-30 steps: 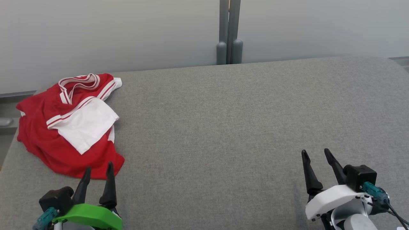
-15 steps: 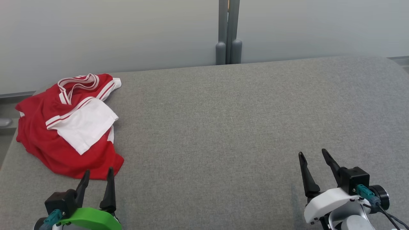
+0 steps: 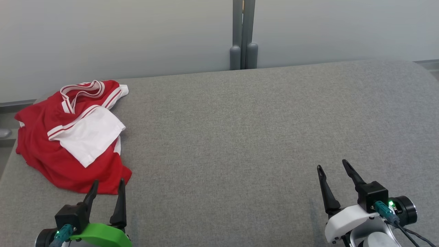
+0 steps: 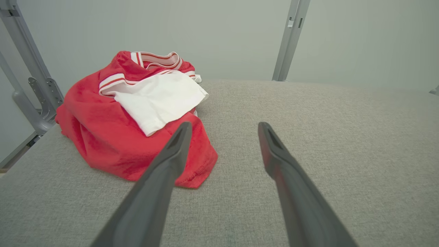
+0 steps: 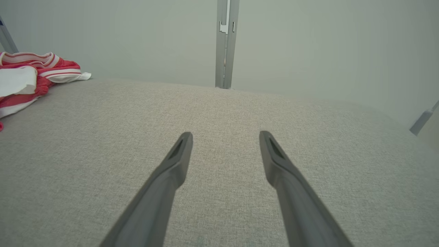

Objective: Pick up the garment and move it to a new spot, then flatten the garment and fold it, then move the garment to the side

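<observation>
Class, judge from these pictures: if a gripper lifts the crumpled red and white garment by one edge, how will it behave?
Probably floppy: the garment lies in soft folds, so it should drape. Likely light, since the cloth looks thin. Pushed over the grey surface, it would probably bunch.

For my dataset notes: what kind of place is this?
Probably a robot test booth, not a home: a grey fabric-covered table, plain pale wall panels joined by a grey metal post, and a single crumpled red-and-white shirt.
</observation>
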You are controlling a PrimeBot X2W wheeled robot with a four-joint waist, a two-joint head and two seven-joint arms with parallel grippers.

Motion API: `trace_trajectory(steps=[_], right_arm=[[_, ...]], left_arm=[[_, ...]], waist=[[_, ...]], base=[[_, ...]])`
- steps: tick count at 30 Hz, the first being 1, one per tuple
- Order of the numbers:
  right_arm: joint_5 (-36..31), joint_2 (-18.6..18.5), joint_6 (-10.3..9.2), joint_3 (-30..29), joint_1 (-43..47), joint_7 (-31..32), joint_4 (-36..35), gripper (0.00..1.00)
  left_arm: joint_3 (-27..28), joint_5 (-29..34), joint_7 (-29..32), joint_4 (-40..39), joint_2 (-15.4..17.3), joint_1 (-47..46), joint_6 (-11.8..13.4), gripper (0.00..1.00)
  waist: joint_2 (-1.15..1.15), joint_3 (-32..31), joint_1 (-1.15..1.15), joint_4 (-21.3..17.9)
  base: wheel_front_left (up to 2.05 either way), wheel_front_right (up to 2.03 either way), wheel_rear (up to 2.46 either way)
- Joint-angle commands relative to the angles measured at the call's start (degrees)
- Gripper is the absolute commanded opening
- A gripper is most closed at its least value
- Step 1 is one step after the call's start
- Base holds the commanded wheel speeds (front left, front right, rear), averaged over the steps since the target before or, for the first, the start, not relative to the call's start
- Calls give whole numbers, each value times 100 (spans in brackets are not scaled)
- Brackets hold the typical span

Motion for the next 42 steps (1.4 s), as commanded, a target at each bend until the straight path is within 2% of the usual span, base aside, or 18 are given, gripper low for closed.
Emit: trace_trajectory(steps=[1,10,14,36,42], right_arm=[[-133,-28,2,16,24,-42,10,100],[-257,-31,1,-33,64,-143,36,100],[-39,-27,1,-136,83,-131,49,100],[81,-28,1,-173,107,-130,61,100],[60,-27,1,-231,138,-130,27,100]], left_arm=[[4,104,-46,22,41,-48,-16,100],[-4,394,-138,99,52,-29,-17,100],[13,285,-125,146,71,-26,-17,100],[38,203,-125,239,46,-36,-9,100],[-22,203,-124,259,27,-83,-9,100]], waist=[[0,-4,0,1],[0,-26,0,-1],[0,-34,0,-3],[0,-56,0,23],[0,-72,0,186]], base=[[0,0,0],[0,0,0],[0,0,0],[0,0,0],[0,0,0]])
